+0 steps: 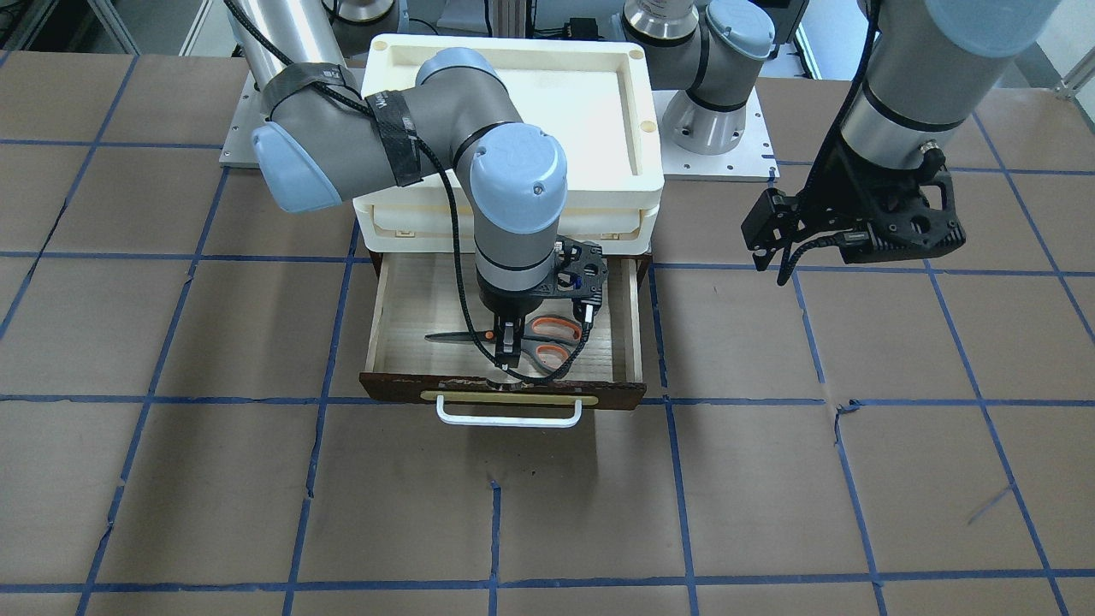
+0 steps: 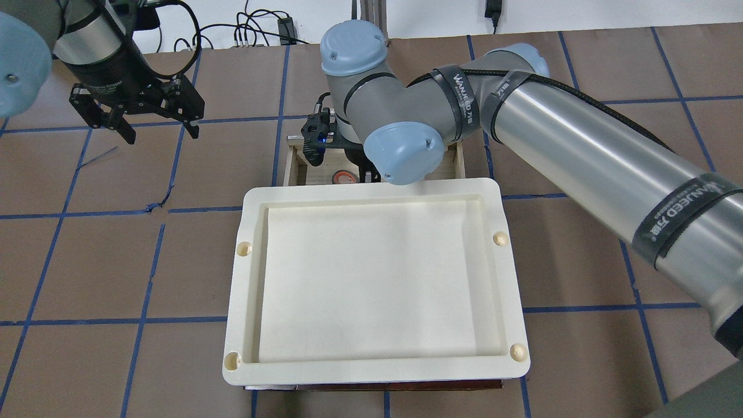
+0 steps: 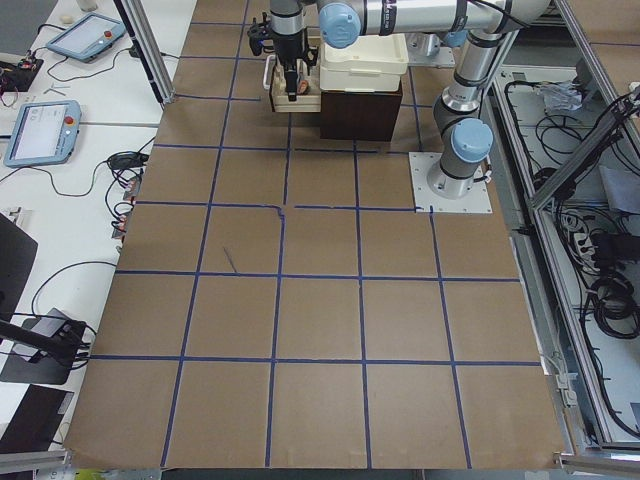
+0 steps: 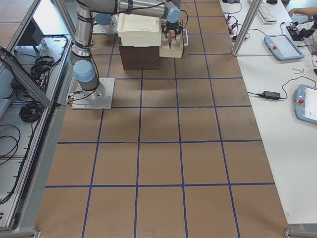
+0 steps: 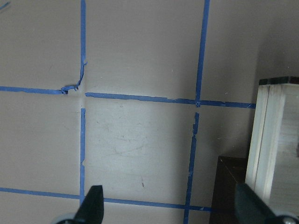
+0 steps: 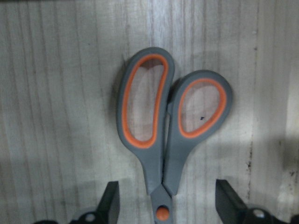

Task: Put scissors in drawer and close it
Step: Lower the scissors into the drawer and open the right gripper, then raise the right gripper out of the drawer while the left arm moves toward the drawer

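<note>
My R gripper (image 6: 167, 204) is spread wide, gripping nothing, prob. just above the scissors (image 6: 161, 140), which lie flat in the pulled-out drawer (image 1: 402, 387). L gripper (image 5: 170, 204) also spread, empty, over table (image 5: 140, 140).

This is a robotics lab. The worktop (image 1: 214, 496) is papered brown and gridded with blue tape (image 1: 171, 399). A robot arm's base is bolted to a metal plate (image 3: 450, 185) at its robot-side edge. White benches (image 3: 60, 90) along the operators' edge carry teach pendants (image 3: 40, 133). Aluminium-profile posts (image 3: 145, 50) stand there, and cable bundles (image 3: 605, 290) lie past the opposite edge.
</note>
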{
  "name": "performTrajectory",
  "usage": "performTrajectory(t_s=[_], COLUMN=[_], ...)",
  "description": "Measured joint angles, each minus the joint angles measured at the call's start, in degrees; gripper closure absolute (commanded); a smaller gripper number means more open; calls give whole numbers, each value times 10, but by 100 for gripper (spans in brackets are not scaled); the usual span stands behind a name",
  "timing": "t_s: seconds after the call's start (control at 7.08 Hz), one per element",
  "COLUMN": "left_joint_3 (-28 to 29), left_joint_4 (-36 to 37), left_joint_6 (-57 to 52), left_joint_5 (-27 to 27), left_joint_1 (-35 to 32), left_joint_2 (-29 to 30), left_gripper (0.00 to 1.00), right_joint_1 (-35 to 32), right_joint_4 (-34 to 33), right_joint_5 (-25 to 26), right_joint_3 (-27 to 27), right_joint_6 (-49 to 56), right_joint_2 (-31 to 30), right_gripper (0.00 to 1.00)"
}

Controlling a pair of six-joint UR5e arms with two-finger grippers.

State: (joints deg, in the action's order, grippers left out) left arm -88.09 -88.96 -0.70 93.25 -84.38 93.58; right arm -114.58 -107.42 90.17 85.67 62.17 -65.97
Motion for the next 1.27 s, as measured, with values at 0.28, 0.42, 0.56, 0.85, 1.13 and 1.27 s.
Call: performTrajectory(t_s=[0.28,0.42,0.56,0.85,1.13,1.27], left_joint_3=[9,12,14,29,78,94], left_joint_4=[26,40,52,77,85,97], left_joint_6=[-1,-9,-28,-32,-9,1], left_joint_5=[0,-4,-11,-49,-85,-96], left_joint_1=[1,1,0,-1,-2,-2], left_joint_2=[10,17,23,62,142,177], left_gripper=[0,0,0,0,0,0], right_joint_1=[4,11,30,101,171,198], right_joint_4=[17,33,47,62,66,66], right_joint_5=[-1,-2,-2,-4,-1,2], right_joint_3=[-19,-36,-56,-70,-37,-15], right_joint_6=[-2,-3,-9,-32,-95,-154], right_joint_2=[-29,-41,-50,-87,-148,-172], right_gripper=[16,16,16,17,10,8])
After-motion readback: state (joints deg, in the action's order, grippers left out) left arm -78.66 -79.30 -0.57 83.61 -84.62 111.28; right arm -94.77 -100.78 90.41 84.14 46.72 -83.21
